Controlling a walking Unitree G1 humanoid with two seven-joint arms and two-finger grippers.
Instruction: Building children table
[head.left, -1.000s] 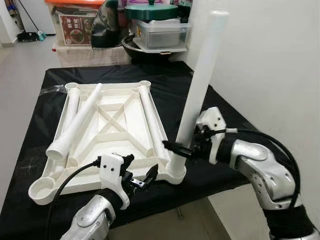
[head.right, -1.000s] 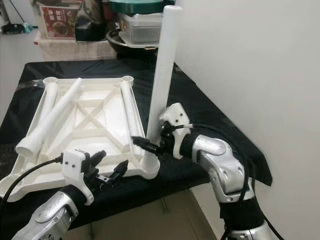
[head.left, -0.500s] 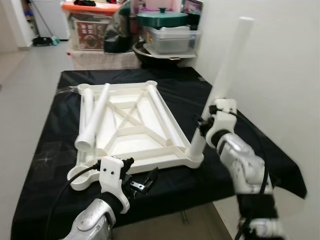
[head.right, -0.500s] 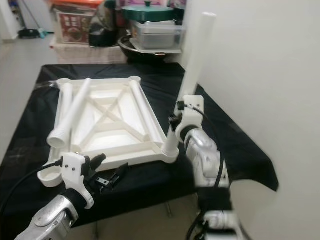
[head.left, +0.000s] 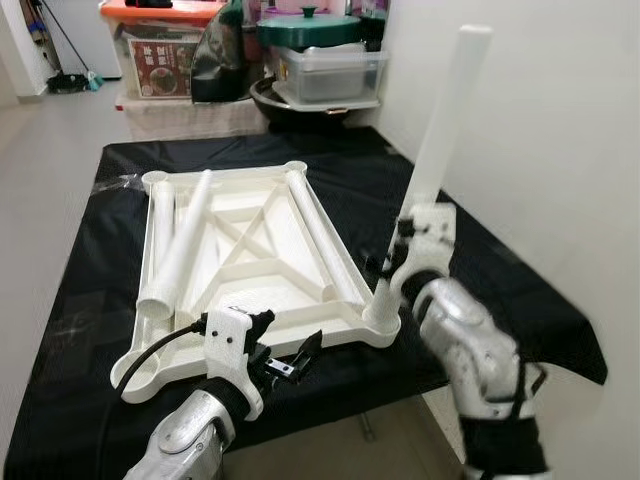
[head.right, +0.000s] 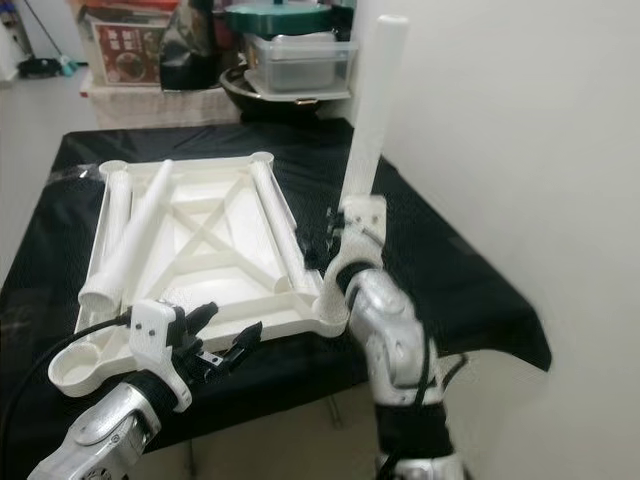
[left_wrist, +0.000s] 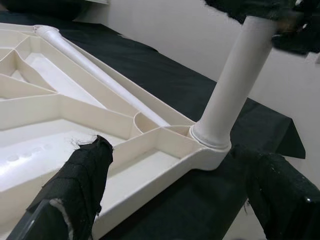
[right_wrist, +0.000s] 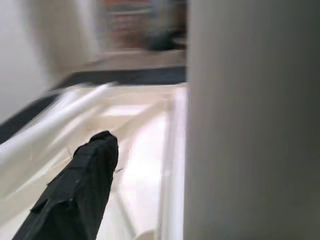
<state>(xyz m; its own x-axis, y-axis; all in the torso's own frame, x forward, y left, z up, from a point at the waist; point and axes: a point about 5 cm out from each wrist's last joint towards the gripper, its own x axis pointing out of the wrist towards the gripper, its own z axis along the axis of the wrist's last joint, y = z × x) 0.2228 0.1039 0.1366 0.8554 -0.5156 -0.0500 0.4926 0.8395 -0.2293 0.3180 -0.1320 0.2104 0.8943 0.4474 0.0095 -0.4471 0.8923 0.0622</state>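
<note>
Right end effector (head.left: 392, 262) has its fingers open around your upright leg (head.left: 440, 140) low down, just above the corner socket (head.left: 381, 322).

You're not holding it as it stands in the upturned tabletop (head.left: 250, 250) on the black-draped bench (head.left: 480, 270). Left end effector (head.left: 290, 357) hovers fingers apart and empty at the near edge. Three loose legs (head.left: 185, 250) lie in the frame; whether the socket joint is fully home is hard to tell.
</note>
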